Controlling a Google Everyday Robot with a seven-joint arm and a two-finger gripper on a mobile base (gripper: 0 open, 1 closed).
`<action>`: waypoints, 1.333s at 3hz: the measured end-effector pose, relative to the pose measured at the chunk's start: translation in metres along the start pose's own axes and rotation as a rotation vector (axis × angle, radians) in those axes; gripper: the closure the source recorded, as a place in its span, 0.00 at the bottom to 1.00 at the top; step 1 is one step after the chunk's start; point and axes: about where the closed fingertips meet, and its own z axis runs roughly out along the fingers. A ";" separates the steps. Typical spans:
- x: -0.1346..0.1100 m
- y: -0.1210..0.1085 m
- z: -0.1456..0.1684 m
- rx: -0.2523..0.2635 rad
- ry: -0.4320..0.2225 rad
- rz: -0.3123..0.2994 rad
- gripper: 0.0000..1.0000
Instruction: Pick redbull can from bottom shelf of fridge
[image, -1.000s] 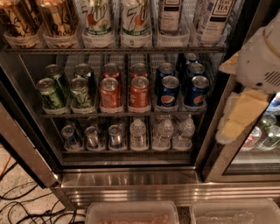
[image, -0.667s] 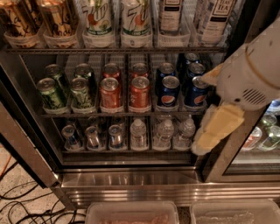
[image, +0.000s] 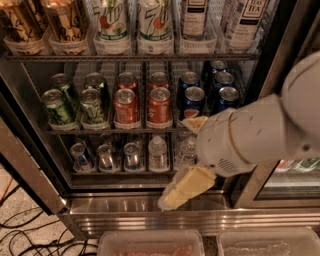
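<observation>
hovering by the fridge (image: 150, 212) sill: gripper (image: 182, 191), open or closed cannot tell. up-left of it, apparently well apart, redbull can (image: 131, 155), upright on the bottom shelf (image: 90, 173).

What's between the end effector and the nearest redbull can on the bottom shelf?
In the camera view, the end effector hangs before the steel sill, down-right of the nearest redbull can. One water bottle stands between them.

Bottom shelf (image: 120, 173): three redbull cans (image: 105, 156), water bottles (image: 158, 152); claw (image: 175, 164) at right.
</observation>
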 end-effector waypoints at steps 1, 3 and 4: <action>-0.019 -0.002 0.009 0.031 -0.081 0.023 0.00; -0.017 -0.010 0.022 0.080 -0.104 0.056 0.00; -0.006 0.005 0.066 0.113 -0.128 0.117 0.00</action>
